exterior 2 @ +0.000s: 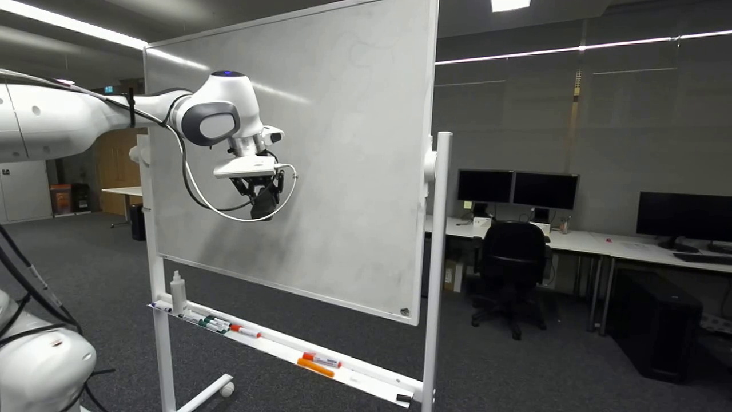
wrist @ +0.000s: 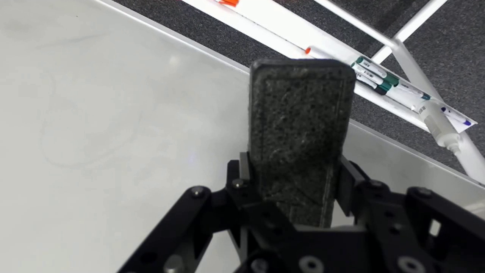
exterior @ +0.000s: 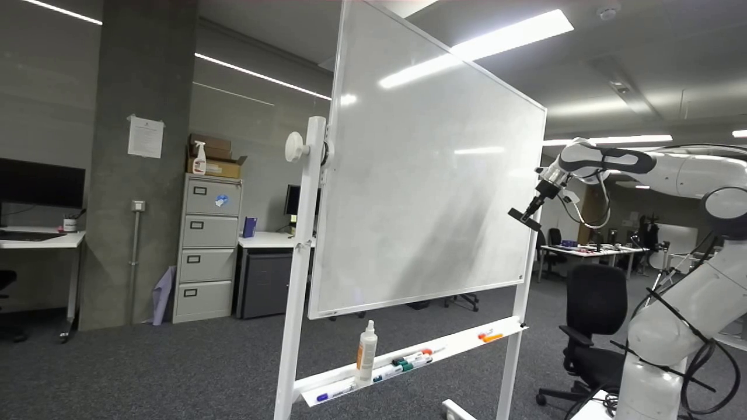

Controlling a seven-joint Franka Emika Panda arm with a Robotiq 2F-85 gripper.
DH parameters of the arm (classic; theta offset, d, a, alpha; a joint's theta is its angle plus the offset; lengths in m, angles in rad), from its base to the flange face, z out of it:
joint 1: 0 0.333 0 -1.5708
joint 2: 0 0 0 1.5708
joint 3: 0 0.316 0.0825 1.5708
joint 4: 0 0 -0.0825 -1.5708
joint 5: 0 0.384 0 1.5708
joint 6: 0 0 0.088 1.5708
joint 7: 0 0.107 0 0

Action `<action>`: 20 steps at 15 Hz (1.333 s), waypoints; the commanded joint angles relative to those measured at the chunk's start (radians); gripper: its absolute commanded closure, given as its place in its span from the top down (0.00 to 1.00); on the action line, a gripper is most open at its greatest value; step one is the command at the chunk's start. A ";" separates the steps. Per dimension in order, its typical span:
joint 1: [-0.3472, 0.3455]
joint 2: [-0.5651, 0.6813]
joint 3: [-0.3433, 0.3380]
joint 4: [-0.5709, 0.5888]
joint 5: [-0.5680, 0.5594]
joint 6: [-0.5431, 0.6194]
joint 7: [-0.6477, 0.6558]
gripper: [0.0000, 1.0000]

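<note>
The Robotiq gripper [wrist: 295, 174] is grasping a black whiteboard eraser [wrist: 301, 121], its jaws brought in only as far as the block's width, with the pads [wrist: 244, 167] against its two long sides near the centre of the wrist view. Much of the eraser reaches past the pads toward the top of that frame, so pressure on this overhang could twist the block in the grip or work it loose. In an exterior view, right of centre, it looks tilted to the whiteboard [exterior: 408, 221] and seems apart from it, though the gap is hard to judge; meeting the surface at that angle would land an edge or corner first and could make it skid. The white cable [exterior 2: 254, 220] looping below the gripper, left of centre in an exterior view, might get pinched between eraser and board. Too hard a push could also swing the board on its pivot if the clamp knob [exterior: 296, 147], left of centre in an exterior view, is slack. Farther out, at the upper right of the wrist view, the pen tray [wrist: 284, 22] carries green-capped markers [wrist: 375, 71] and an upright spray bottle [wrist: 437, 123]; a pass dropping below the board's lower edge could topple the bottle or sweep pens off.
</note>
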State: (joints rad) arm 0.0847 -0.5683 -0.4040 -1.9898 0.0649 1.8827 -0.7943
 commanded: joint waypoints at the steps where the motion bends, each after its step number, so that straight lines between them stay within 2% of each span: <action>1: -0.038 0.011 0.024 0.005 0.024 -0.004 -0.018 0.55; 4: -0.038 0.011 0.024 0.005 0.024 -0.004 -0.018 0.55; 5: -0.038 0.011 0.024 0.005 0.024 -0.004 -0.018 0.30; 7: -0.054 0.009 0.076 -0.065 0.020 0.043 0.064 0.30; 9: -0.093 0.008 0.165 -0.156 -0.014 0.081 0.248 0.30; 14: -0.121 -0.016 0.329 -0.339 -0.056 0.162 0.639 0.30; 17: -0.128 -0.019 0.355 -0.392 -0.014 0.162 0.812 0.30; 20: -0.154 -0.002 0.337 -0.434 0.011 0.154 0.917 0.30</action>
State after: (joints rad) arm -0.0270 -0.5577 -0.0575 -2.3673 0.0406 2.0098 0.0455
